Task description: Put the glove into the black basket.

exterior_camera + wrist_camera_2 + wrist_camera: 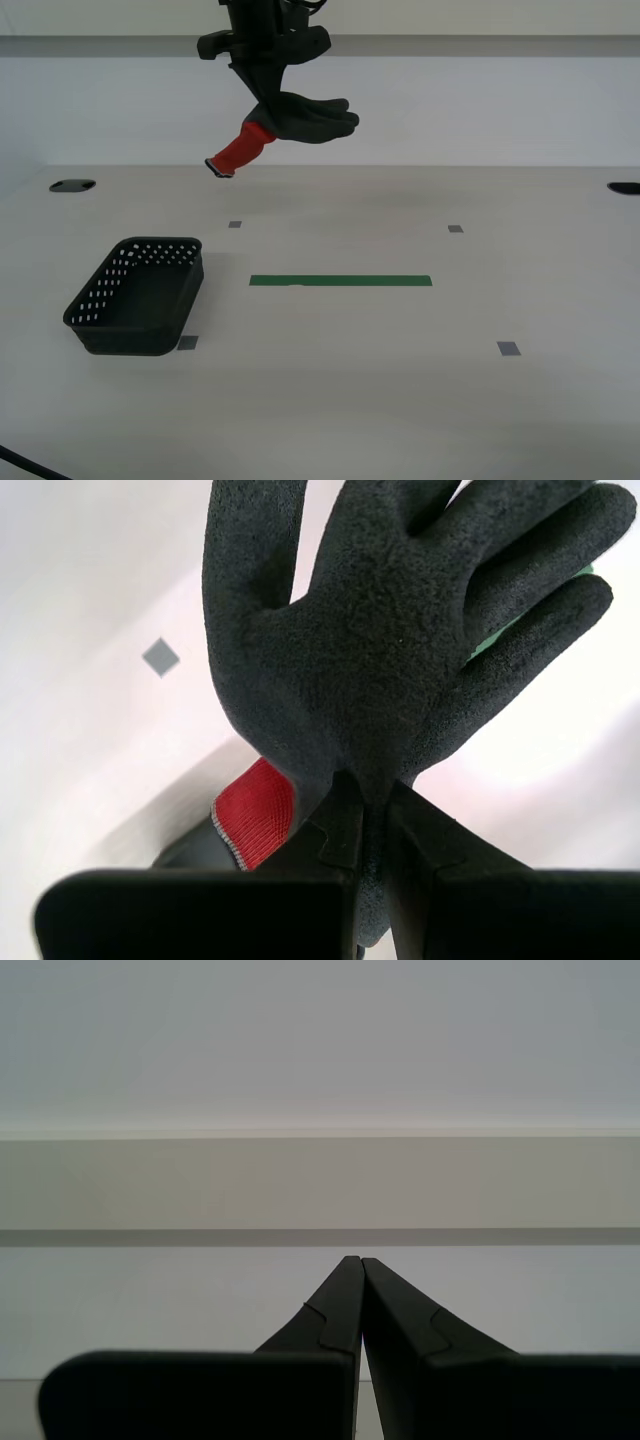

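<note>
The dark grey glove (308, 116) with its red cuff (243, 148) hangs high above the table at the back, held by my second gripper (268, 98). In the second wrist view the glove (400, 630) fills the frame, its palm pinched between the shut fingers (345, 820), and the red cuff (255, 813) droops beside them. The black basket (140, 295) stands empty on the table at the exterior view's left, well below and to the left of the glove. My first gripper (360, 1260) is shut and empty, facing a plain wall; it does not show in the exterior view.
A green tape strip (340, 281) lies mid-table. Small grey tape squares (508, 349) mark the surface. Dark holes sit at the table's far corners (72, 185). A black cable (30, 465) crosses the front corner at the exterior view's left.
</note>
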